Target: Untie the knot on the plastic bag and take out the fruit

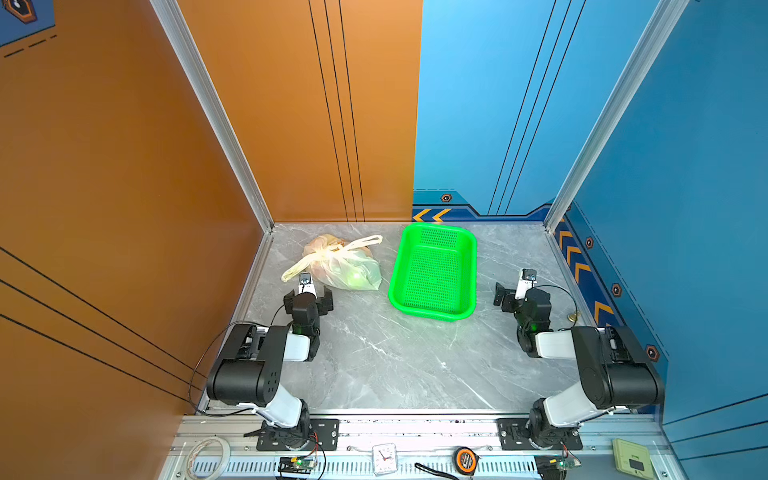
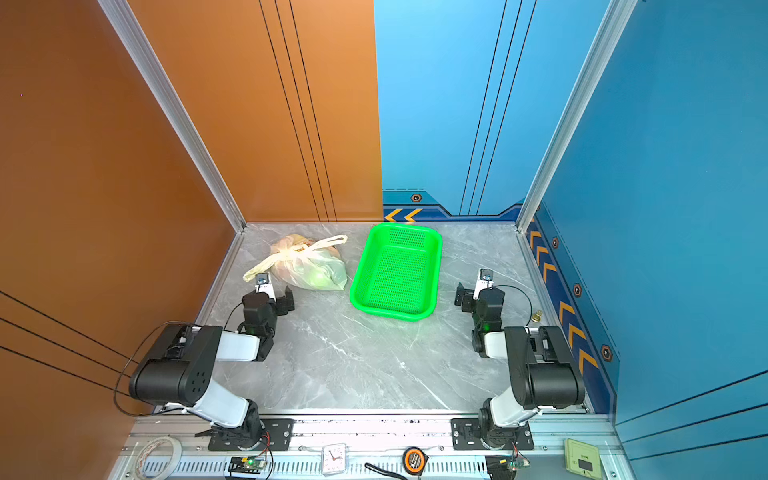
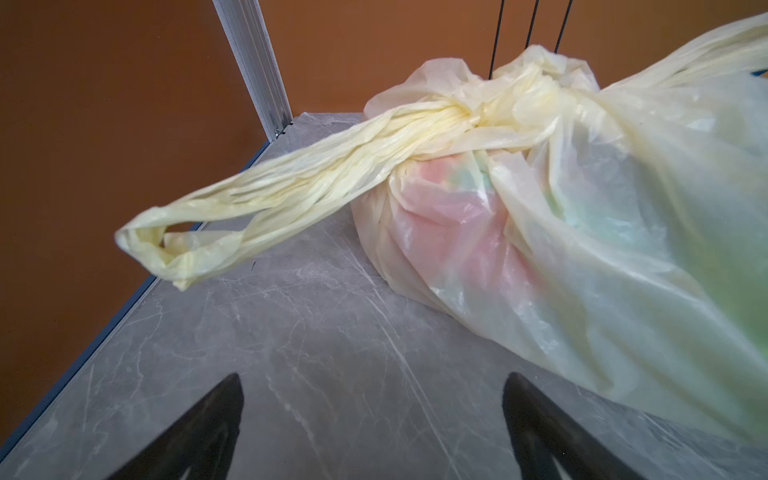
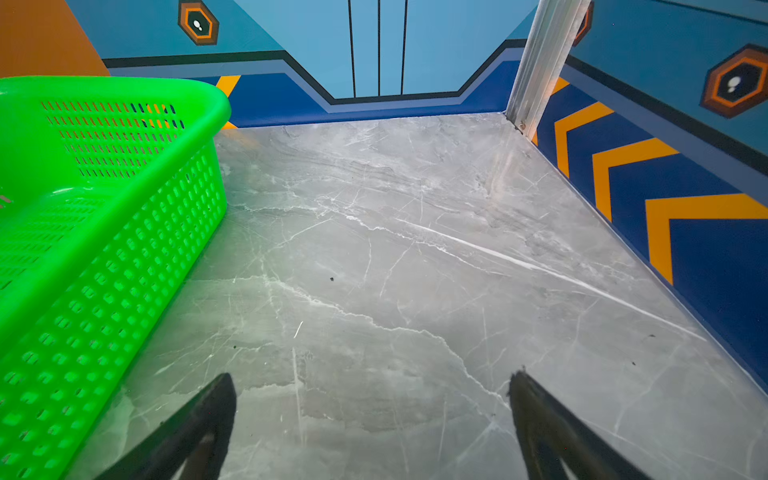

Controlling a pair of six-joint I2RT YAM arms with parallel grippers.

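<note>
Lying tied, upper left on the bench (image 1: pixel 395 365): the plastic bag (image 1: pixel 345 266). Left fingers (image 3: pixel 208 424) and right fingers (image 4: pixel 199 424) gape wide, empty. Yanking the knot (image 3: pixel 478 120), seemingly one twist, could tighten it or tear film.

We see the plastic bag (image 3: pixel 623 270) as thin, translucent, crinkled film with a soft sheen; its knot (image 3: pixel 486 118) is tightly creased plastic; the green basket (image 4: pixel 124 270) is glossy, perforated hard plastic; the tabletop (image 4: pixel 415 249) looks like smooth grey veined stone, faintly reflective; the corner post (image 3: pixel 255 62) is brushed metal.
</note>
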